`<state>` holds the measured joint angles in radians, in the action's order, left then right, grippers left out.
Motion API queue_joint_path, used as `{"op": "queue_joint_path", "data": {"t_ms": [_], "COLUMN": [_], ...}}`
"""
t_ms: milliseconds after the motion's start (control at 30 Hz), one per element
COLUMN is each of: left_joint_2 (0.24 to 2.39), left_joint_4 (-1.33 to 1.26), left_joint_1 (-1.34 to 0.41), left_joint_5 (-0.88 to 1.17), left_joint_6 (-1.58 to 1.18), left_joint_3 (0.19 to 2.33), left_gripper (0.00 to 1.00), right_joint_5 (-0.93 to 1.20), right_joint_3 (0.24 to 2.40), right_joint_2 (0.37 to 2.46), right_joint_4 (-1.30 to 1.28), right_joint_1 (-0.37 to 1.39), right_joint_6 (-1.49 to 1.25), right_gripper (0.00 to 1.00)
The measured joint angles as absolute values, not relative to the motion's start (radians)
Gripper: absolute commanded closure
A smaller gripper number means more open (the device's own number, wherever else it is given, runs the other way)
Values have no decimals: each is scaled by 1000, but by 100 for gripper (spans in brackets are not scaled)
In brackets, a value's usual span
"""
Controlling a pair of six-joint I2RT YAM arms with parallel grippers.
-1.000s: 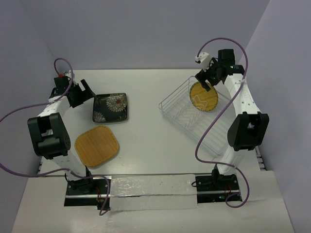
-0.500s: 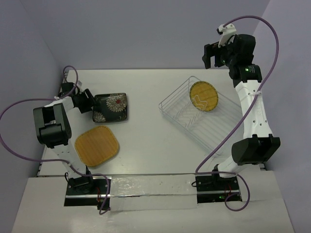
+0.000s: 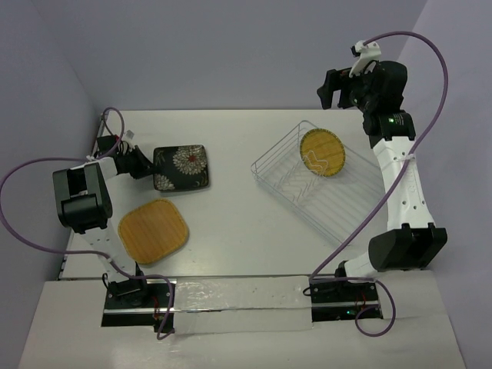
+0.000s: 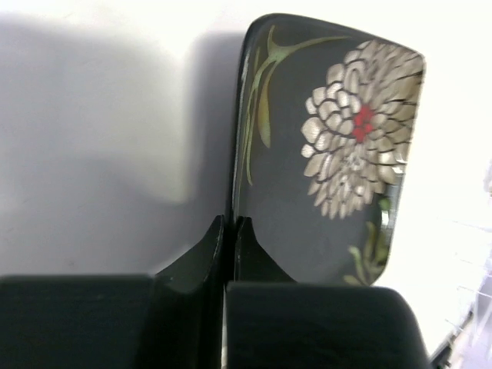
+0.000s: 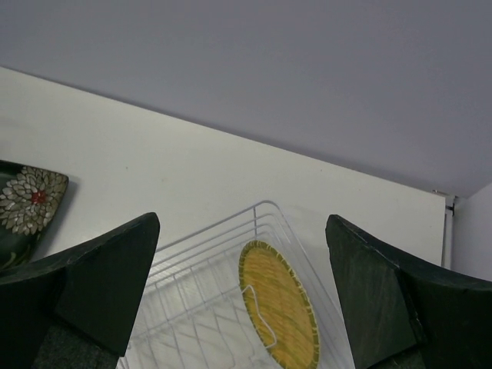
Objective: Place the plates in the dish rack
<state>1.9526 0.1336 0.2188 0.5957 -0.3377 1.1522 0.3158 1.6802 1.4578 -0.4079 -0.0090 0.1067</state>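
The black flowered plate (image 3: 182,167) (image 4: 330,154) lies left of centre on the table. My left gripper (image 3: 144,164) (image 4: 231,224) is shut on its left rim, with one finger above the rim and one below. The plain wooden plate (image 3: 154,231) lies flat nearer the arm bases, untouched. The round woven yellow plate (image 3: 322,152) (image 5: 280,307) stands on edge in the far end of the wire dish rack (image 3: 342,206) (image 5: 192,307). My right gripper (image 3: 338,86) (image 5: 242,223) hangs open and empty, high above the rack's far corner.
The rack sits at an angle on the right half of the white table (image 3: 238,146), with its nearer slots unfilled. Purple cables (image 3: 23,175) loop off both arms. Walls close in at the back and at both sides.
My left gripper has moved in and shut on the black plate's rim, and the plate has shifted slightly right. My right gripper has risen away from the rack, leaving the woven plate in it.
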Motion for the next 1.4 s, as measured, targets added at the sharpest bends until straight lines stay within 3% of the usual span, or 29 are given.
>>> {"op": "queue_joint_path", "data": {"t_ms": [300, 433, 767, 1200, 1267, 1400], "left_joint_2": [1884, 1796, 1656, 1447, 1418, 1377], "left_joint_4": [102, 51, -160, -197, -200, -207], "left_joint_1": [214, 206, 184, 68, 49, 21], "left_joint_5": [621, 618, 728, 735, 735, 730], "left_joint_6": [-386, -442, -646, -719, -726, -736], "left_joint_3": [1104, 1031, 925, 896, 896, 889], "left_gripper": [100, 100, 100, 100, 100, 100], "right_joint_5": [454, 482, 545, 590, 592, 609], "right_joint_3": [1608, 1574, 1547, 1577, 1579, 1579], "right_joint_2": [1377, 1388, 1555, 1769, 1784, 1798], "right_joint_4": [-356, -342, -336, -331, -328, -312], "right_joint_1": [6, 126, 331, 472, 481, 482], "right_joint_6": [-5, -46, -119, -200, -216, -245], "right_gripper": [0, 0, 0, 2, 12, 57]}}
